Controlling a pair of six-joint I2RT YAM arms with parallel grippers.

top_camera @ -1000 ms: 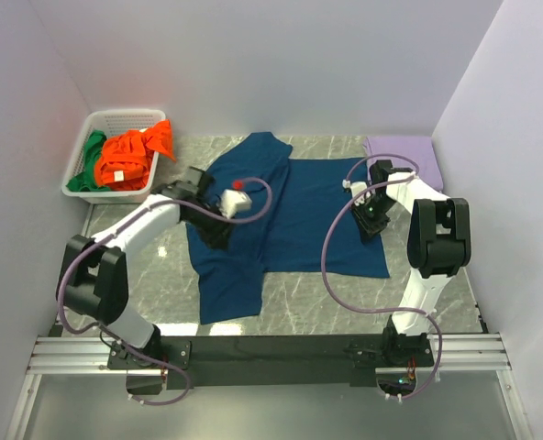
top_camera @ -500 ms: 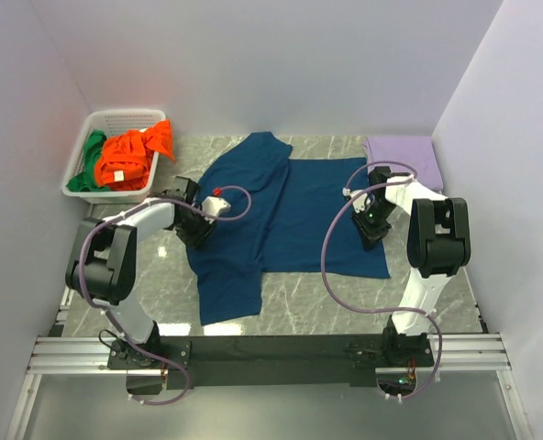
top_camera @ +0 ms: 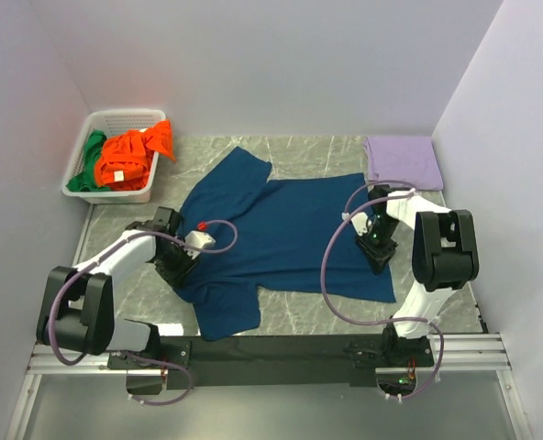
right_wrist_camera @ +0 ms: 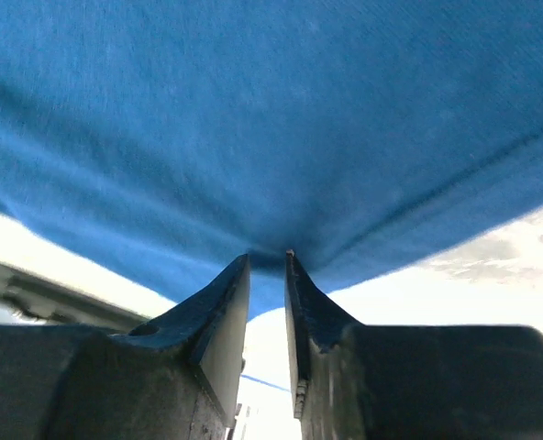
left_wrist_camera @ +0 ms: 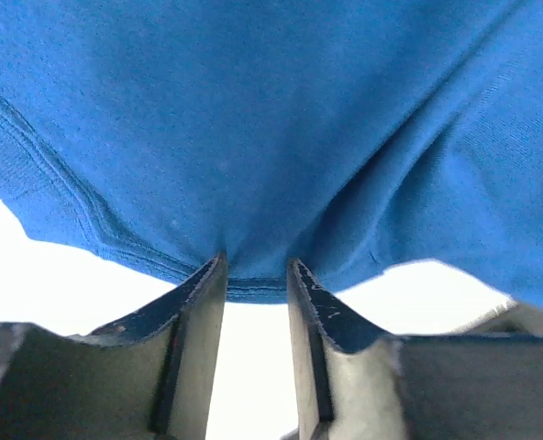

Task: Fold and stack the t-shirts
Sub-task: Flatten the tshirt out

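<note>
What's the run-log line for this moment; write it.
left claw: part open on navy t-shirt | right claw: slightly open on navy t-shirt | orange t-shirt, green t-shirt: in basket

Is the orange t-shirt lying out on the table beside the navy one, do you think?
No, the orange t-shirt lies bunched in the white basket at the far left corner, next to the green t-shirt.

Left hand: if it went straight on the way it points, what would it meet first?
The navy t-shirt: its hem lies under the left hand's parted fingertips, and the cloth fills the view straight ahead.
</note>
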